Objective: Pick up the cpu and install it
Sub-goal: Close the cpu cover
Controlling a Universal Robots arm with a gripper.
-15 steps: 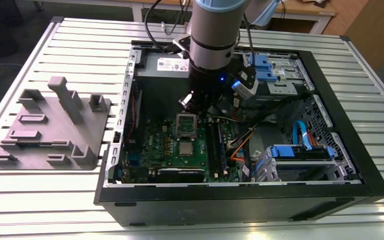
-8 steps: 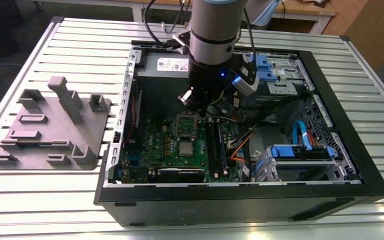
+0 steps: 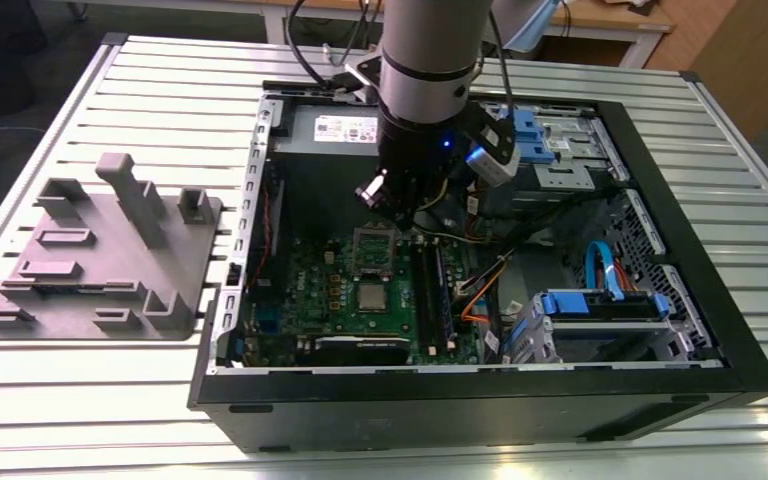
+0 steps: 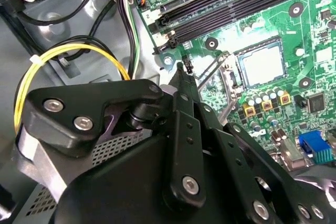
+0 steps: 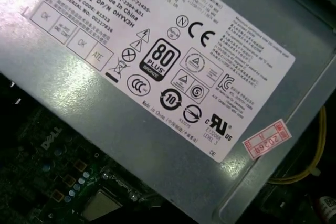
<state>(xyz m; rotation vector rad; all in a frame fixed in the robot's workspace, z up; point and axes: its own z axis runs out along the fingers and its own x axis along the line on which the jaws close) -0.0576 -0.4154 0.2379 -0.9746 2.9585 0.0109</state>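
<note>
Pincer [image 4: 181, 68], pressed together and empty, hovers over the board [image 4: 315, 30]; we see the cpu [image 4: 261, 64] seated in its socket [image 4: 234, 74] nearby.

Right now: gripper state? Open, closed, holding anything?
Gripper: closed, holding nothing; it hangs over the motherboard.

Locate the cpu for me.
The cpu lies flat on the green motherboard inside the computer case, at the exterior view's left of the black memory slots.
</note>
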